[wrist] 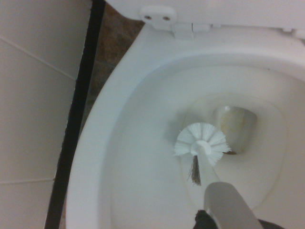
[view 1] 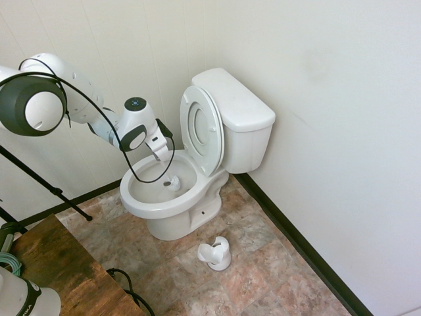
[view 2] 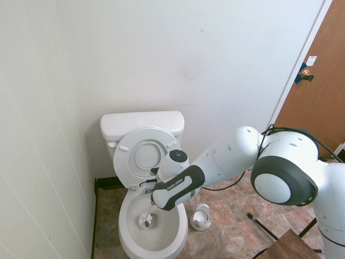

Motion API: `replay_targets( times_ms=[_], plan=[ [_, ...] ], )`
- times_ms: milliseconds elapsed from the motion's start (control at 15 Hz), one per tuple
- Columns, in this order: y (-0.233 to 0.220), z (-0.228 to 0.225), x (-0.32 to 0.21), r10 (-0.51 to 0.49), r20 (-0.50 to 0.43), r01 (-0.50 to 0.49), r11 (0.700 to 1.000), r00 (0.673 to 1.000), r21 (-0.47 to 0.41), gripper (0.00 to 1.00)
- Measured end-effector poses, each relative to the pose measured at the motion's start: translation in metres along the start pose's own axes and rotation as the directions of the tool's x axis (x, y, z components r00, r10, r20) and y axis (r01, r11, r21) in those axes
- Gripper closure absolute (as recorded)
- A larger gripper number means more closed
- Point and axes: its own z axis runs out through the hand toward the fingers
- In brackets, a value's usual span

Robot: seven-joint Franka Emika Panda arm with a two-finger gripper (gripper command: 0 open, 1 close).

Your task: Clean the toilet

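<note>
The white toilet (view 1: pixel 230 115) stands in the corner with its seat and lid (view 1: pixel 200 128) raised against the tank. My gripper (view 1: pixel 156 150) hangs over the open bowl (view 1: pixel 141 197), shut on the handle of a white toilet brush (view 1: pixel 172 183). The brush slants down into the bowl. In the wrist view its round bristle head (wrist: pixel 201 145) rests low in the bowl, right beside the drain opening (wrist: pixel 236 126). From the other side the brush head (view 2: pixel 146 220) shows at the bowl's bottom, while the wrist hides the fingers.
The small white brush holder (view 1: pixel 216 253) sits on the tiled floor just in front of the toilet's base. A wooden table (view 1: pixel 59 263) with my arm's white base (view 1: pixel 23 299) fills the near left corner. Walls close in behind and beside the toilet. A brown door (view 2: pixel 318 97) stands at the far right.
</note>
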Motion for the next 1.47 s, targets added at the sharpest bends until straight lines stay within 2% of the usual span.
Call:
replay_targets(
  times_ms=[333, 800, 1200, 1467],
  plan=[
    [0.026, -0.004, -0.004, -0.045, 0.053, 0.048, 0.997, 0.998, -0.057, 1.0],
    [0.055, -0.009, 0.016, -0.043, 0.121, 0.059, 0.99, 0.992, -0.131, 1.0],
    [0.079, -0.02, 0.064, 0.008, 0.098, 0.007, 0.989, 0.995, -0.148, 1.0],
    [0.072, -0.028, 0.096, 0.059, 0.061, -0.052, 0.993, 0.996, -0.109, 1.0]
  ],
)
